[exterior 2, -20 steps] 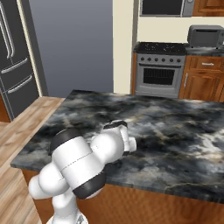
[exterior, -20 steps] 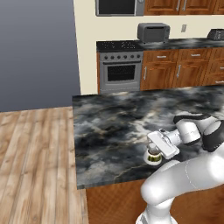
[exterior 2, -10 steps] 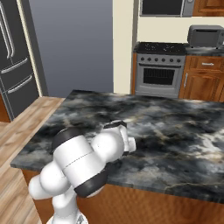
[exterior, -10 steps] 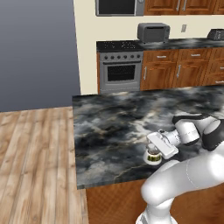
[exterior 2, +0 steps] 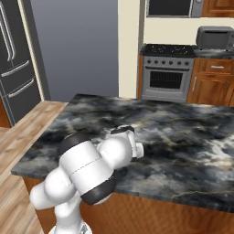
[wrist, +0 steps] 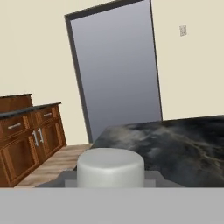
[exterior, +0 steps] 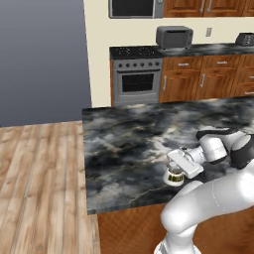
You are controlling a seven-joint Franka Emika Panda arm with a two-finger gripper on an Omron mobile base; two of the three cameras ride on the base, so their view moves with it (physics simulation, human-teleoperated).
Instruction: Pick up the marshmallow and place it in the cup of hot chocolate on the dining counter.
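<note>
The marshmallow [wrist: 110, 168], a white stubby cylinder, sits low in the hand view between the two finger tips of my gripper [wrist: 110, 180], which is shut on it. In the left base view my gripper [exterior: 175, 168] hangs just above the cup of hot chocolate [exterior: 173, 177], a small white cup with a dark patterned band. The cup stands near the front edge of the dining counter [exterior: 124, 144], a black-and-grey marbled slab [exterior 2: 183, 132]. From the right base view my own arm hides the cup and the marshmallow.
A steel stove [exterior: 136, 82] and wood cabinets [exterior: 203, 79] line the far wall, with a toaster [exterior: 174, 36] on top. A dark fridge [exterior 2: 13, 68] stands at the left. Wood floor [exterior: 39, 173] lies left of the counter.
</note>
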